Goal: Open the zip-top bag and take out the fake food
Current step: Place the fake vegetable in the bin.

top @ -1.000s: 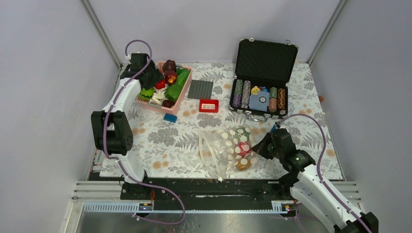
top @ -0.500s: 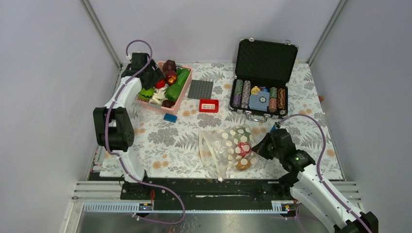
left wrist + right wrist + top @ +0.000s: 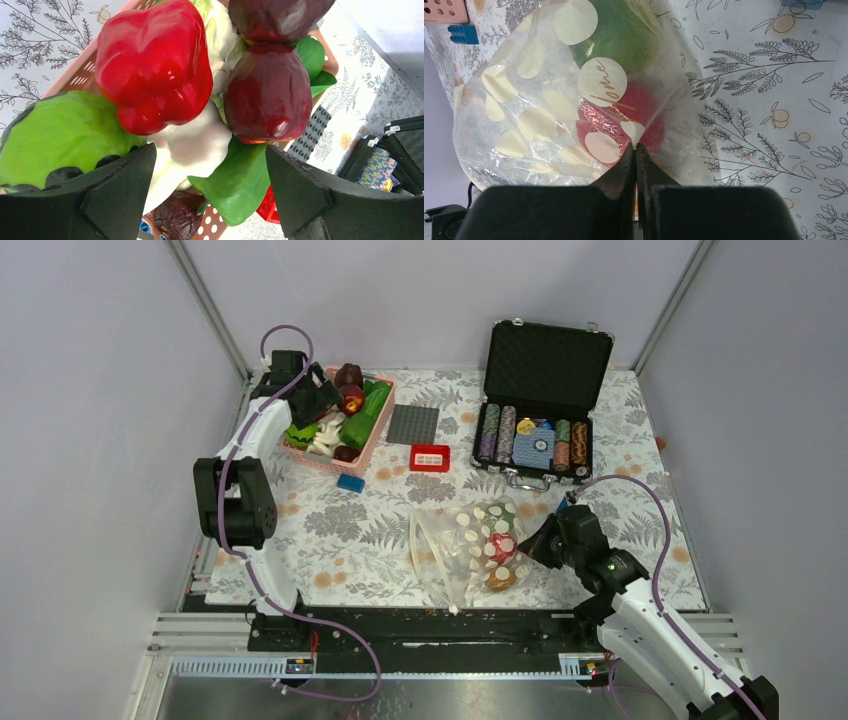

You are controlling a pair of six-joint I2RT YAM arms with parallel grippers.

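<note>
1. The bag (image 3: 462,545) lies near the front middle of the bench (image 3: 350,530), with food inside: a red piece (image 3: 644,120) pressed against the film and a green one (image 3: 624,40) behind it.
2. The right fingers (image 3: 629,165) are pinched fully together on a fold of the bag's film at its right side. They grip plastic only, not the red piece beneath.
3. The bag's mouth seems to face left, away from that pinch, but I cannot tell how far the zip is parted.
4. The left fingers (image 3: 120,195) are spread wide and hold nothing. They hang over the pink basket (image 3: 372,440) at the far left, well apart from the bag, above a red pepper (image 3: 155,65) and a maroon piece (image 3: 267,92).
5. Judged step: the right side anchors the bag while the left side comes for the next piece.
6. To do it well:
   - Hold the pinch firm and a little raised, so the film stays taut and the mouth gapes.
   - Bring the left fingers in low through the mouth, wide open.
   - Close across the red piece's middle, since glossy plastic may squirt out of an edge grip.
   - Avoid trapping film with the food, or the bag will drag along.
</note>
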